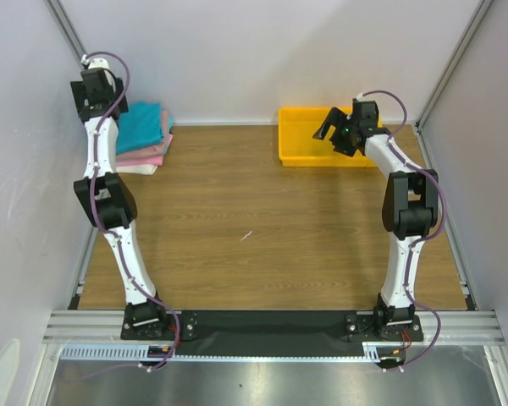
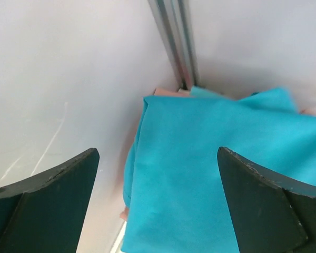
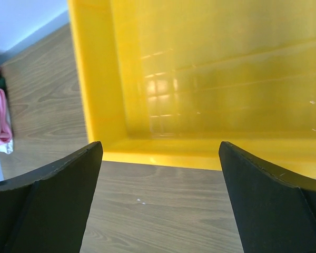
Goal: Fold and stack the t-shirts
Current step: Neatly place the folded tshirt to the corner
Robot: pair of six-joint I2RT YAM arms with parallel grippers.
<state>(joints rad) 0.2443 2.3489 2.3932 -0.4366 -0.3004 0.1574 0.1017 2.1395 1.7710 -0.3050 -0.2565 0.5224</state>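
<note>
The t-shirts lie folded in a stack at the back left corner. A teal one [image 1: 144,123] is on top, a pink one [image 1: 150,155] under it and a white one [image 1: 138,168] at the bottom. My left gripper [image 1: 108,108] hangs over the stack's left side, by the wall. In the left wrist view this gripper [image 2: 158,153] is open, its jaws wide apart above the teal t-shirt [image 2: 210,174], holding nothing. My right gripper [image 1: 332,128] is open at the yellow tray's near edge. The right wrist view shows the gripper [image 3: 160,145] empty.
The yellow plastic tray [image 1: 300,156] stands at the back right; its inside [image 3: 210,79] holds nothing. The wooden table [image 1: 254,237] spreads between the arms. White walls and metal frame posts [image 2: 174,42] close in on the left, back and right.
</note>
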